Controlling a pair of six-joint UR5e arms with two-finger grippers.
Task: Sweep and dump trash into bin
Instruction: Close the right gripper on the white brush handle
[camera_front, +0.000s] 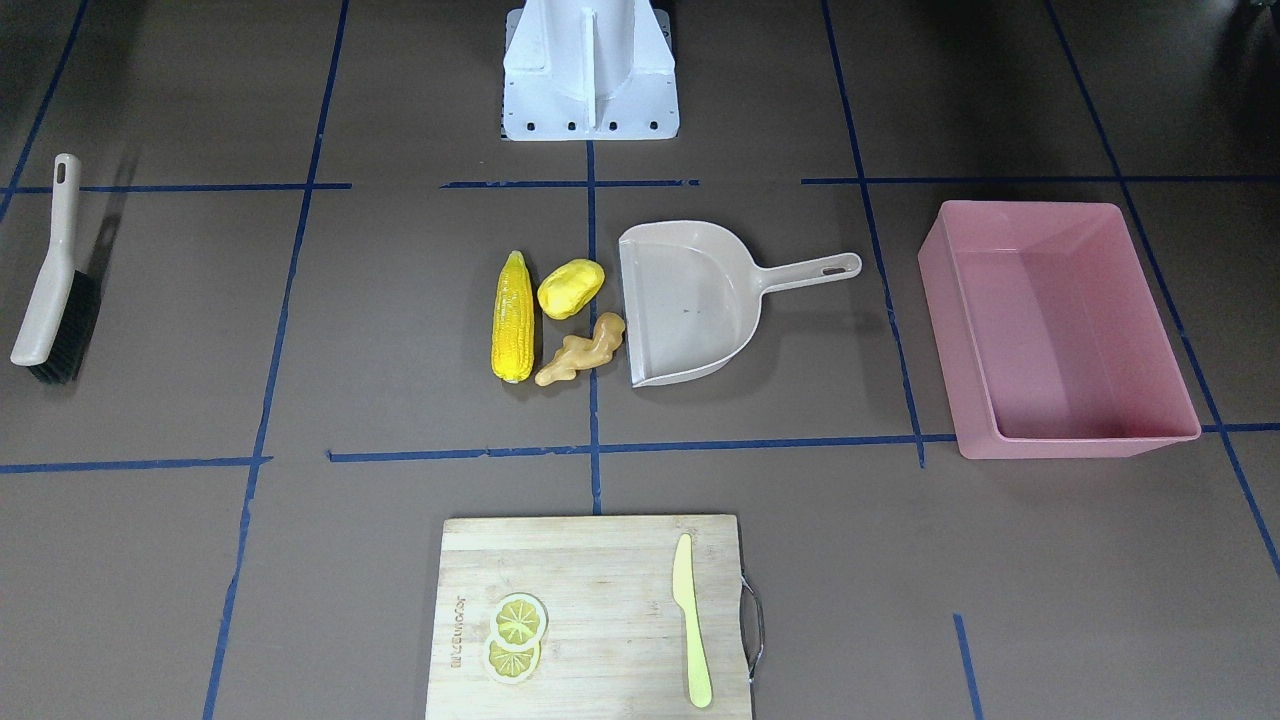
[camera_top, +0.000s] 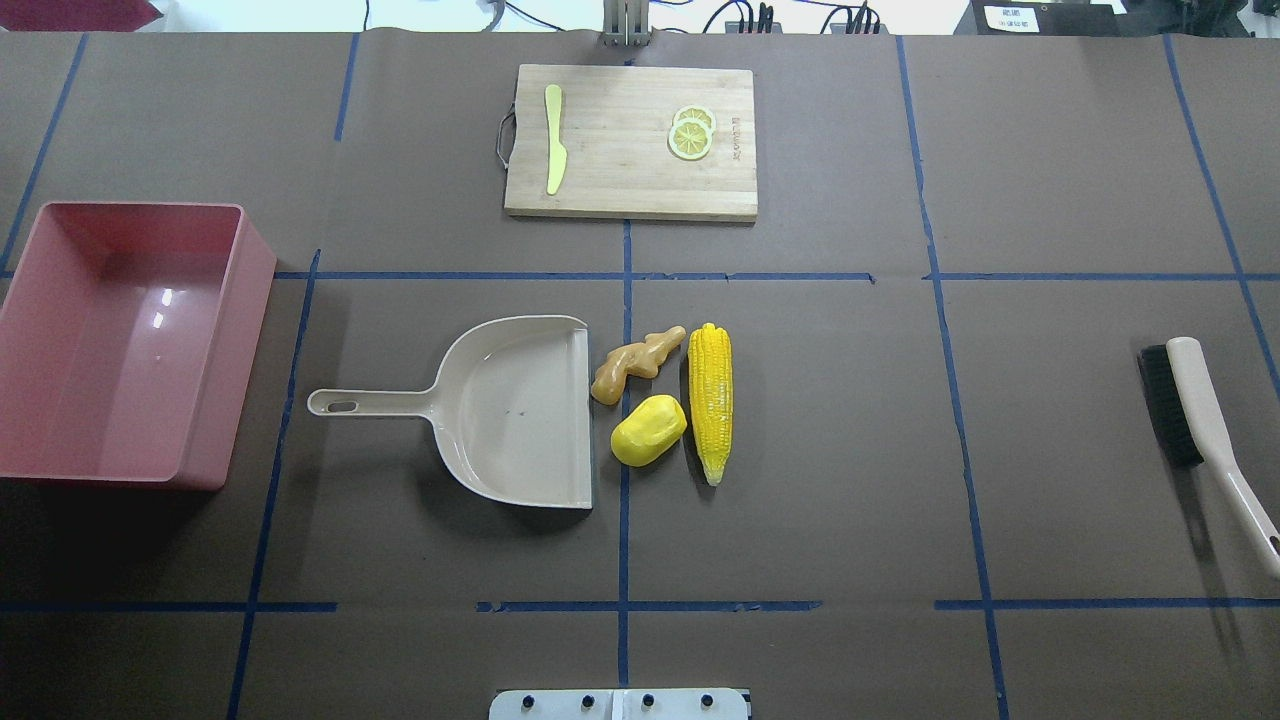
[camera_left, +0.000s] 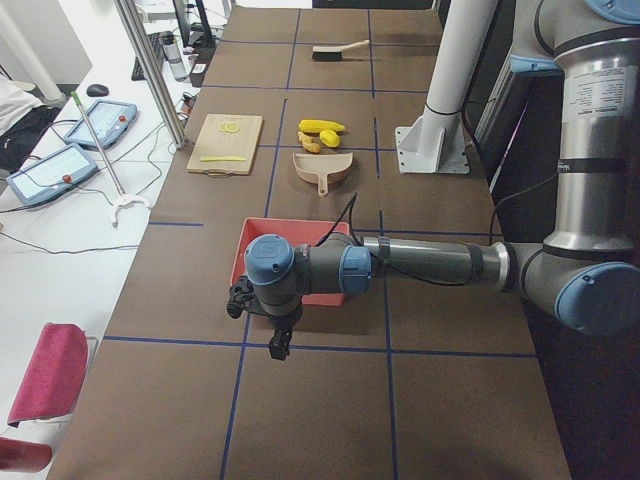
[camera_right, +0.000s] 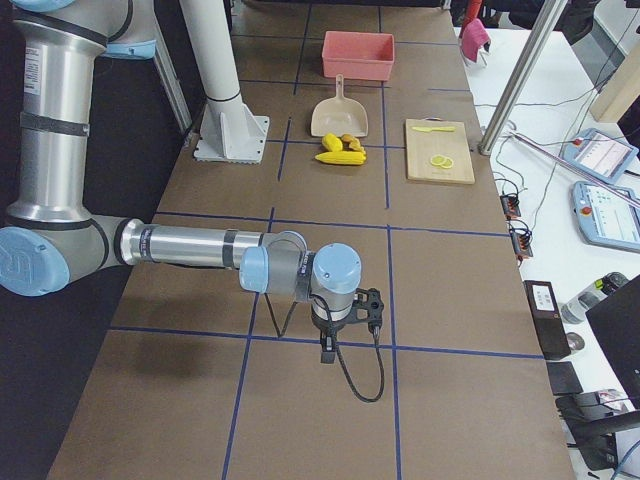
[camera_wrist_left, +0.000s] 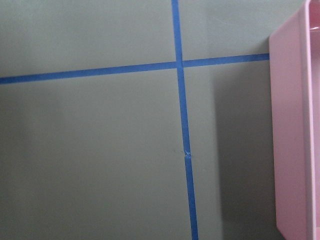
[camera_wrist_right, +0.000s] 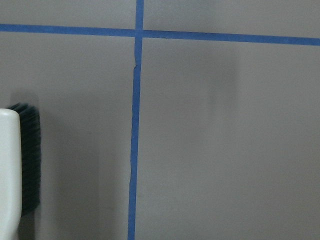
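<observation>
On my overhead feed, starting at the left, the left gripper (camera_left: 279, 344) is out of frame. I only catch it from the side camera, hanging over the table (camera_top: 850, 450) just beyond the outer end of the bin (camera_top: 110, 330), and I cannot tell whether its fingers are apart or together. The pink bin sits empty at the table's left edge. Next comes the beige dustpan (camera_top: 520, 410), its handle pointing toward the bin and its open mouth facing right. The trash lies right at that mouth. The ginger root (camera_top: 630, 362) is nearest the lip, the potato-like lump (camera_top: 648, 431) just beside it, and the corn cob (camera_top: 711, 395) lies along their right side. Beyond them, a cutting board (camera_top: 630, 170) carries a pale knife (camera_top: 553, 140) and lemon slices (camera_top: 691, 135). Far right lies the brush (camera_top: 1190, 410). The right gripper (camera_right: 327, 352) hangs past it, and I cannot tell its finger state either.
</observation>
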